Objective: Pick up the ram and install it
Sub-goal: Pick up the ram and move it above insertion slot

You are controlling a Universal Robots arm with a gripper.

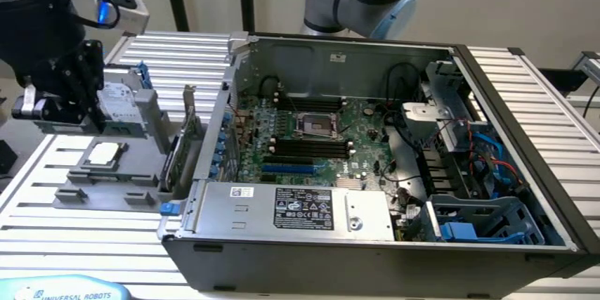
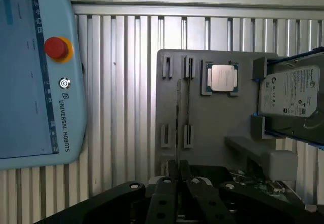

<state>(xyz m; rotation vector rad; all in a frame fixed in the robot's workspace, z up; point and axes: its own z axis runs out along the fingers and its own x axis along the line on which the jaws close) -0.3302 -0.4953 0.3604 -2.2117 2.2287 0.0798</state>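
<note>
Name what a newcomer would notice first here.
An open computer case, motherboard exposed, dominates the exterior view's middle. On that view's left the gripper hangs over a gray tray holding a silver processor chip and a hard drive. A teach pendant with a red button lies beside it.

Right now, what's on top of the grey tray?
On the grey tray: a square silver processor chip and a hard drive in its holder; the thin ram, seen edge-on, is held in the gripper. The gripper covers one end of the tray, so what lies there is hidden.
</note>
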